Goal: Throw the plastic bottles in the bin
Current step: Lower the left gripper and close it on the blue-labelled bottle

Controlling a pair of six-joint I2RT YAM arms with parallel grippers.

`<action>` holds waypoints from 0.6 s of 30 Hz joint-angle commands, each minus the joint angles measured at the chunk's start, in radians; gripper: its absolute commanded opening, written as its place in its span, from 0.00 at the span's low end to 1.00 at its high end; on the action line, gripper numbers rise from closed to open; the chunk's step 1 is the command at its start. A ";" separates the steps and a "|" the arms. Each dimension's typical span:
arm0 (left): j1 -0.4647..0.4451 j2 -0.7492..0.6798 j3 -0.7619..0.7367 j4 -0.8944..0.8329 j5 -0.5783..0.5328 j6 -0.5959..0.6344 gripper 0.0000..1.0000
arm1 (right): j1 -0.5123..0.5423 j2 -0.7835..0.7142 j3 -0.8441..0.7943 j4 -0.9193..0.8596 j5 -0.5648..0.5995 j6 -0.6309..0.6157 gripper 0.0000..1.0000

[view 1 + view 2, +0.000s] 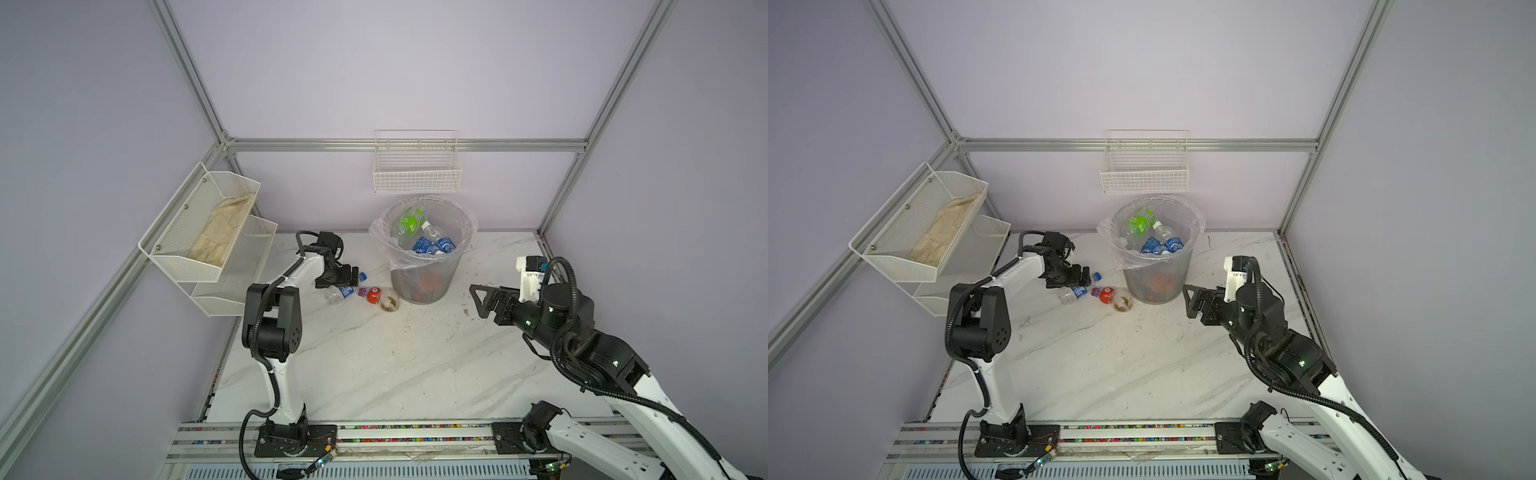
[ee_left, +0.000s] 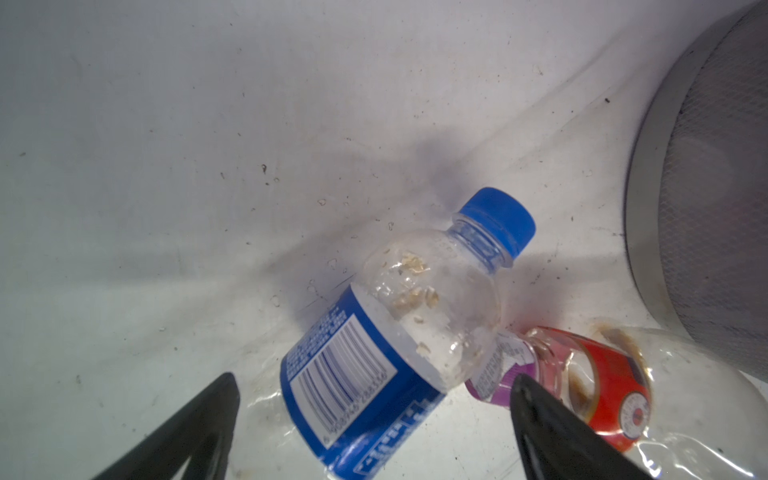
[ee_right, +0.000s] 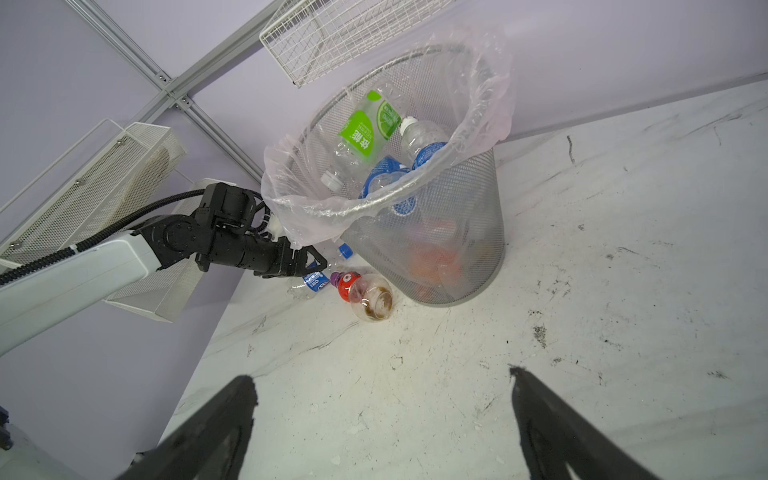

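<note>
Blue-labelled bottle (image 2: 395, 332) lay on its side on the tabletop (image 1: 374, 365) just beside the bin (image 1: 419, 286), cap toward it, slantwise under the left claw (image 2: 374, 379), spread wide and empty; the right claw (image 3: 380, 374), equally wide, hung farther off at the bin's other side.

Pale lilac walls (image 1: 415, 62) in aluminium framing (image 1: 407, 145), white wire baskets (image 1: 417, 178), a scuffed white marble-patterned tabletop (image 1: 395, 365)

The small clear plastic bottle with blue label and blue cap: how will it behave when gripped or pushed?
Probably very light: the blue-capped clear plastic bottle looks empty apart from stuck crumbs. Lying on its side on the smooth white table, it may roll when nudged. Its thin wall likely dents in the left gripper.
</note>
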 commanded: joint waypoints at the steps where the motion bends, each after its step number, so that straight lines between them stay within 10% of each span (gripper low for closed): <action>1: -0.017 -0.017 -0.018 -0.002 -0.036 0.014 1.00 | -0.004 -0.001 -0.005 -0.014 0.000 0.007 0.97; 18: -0.052 0.006 -0.085 -0.061 -0.125 0.014 0.74 | -0.004 -0.022 -0.021 -0.009 -0.003 0.021 0.97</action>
